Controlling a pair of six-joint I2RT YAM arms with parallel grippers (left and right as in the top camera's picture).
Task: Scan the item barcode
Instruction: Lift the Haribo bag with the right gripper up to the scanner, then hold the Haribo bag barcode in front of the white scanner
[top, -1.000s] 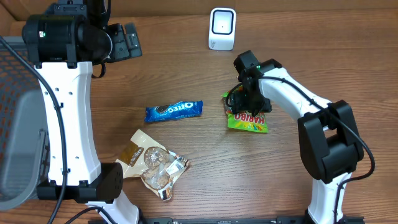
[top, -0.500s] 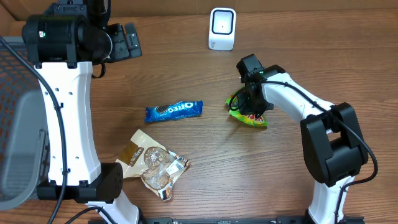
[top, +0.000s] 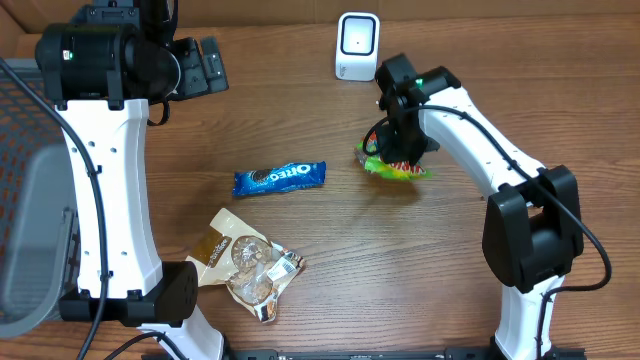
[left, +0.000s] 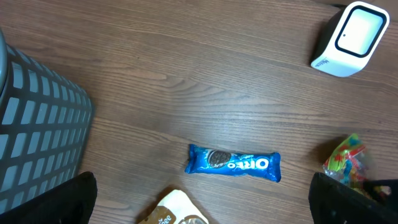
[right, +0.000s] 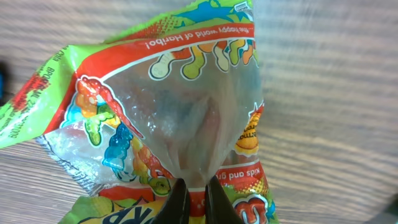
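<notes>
My right gripper is shut on a green, red and clear Haribo gummy bag, pinching its film near the middle and holding it above the table. In the right wrist view the bag fills the picture, with the gripper squeezing a fold of it. No barcode shows on the visible side. The white scanner stands at the back of the table, a short way behind and left of the bag. My left gripper hangs open high above the table's left side, holding nothing.
A blue Oreo pack lies mid-table. A tan and clear cookie bag lies nearer the front. A grey mesh basket stands at the left edge. In the left wrist view the scanner and Oreo pack show below.
My right gripper has shut on the Haribo bag and lifted it off the table, carrying it back toward the scanner. The left arm has not moved.
</notes>
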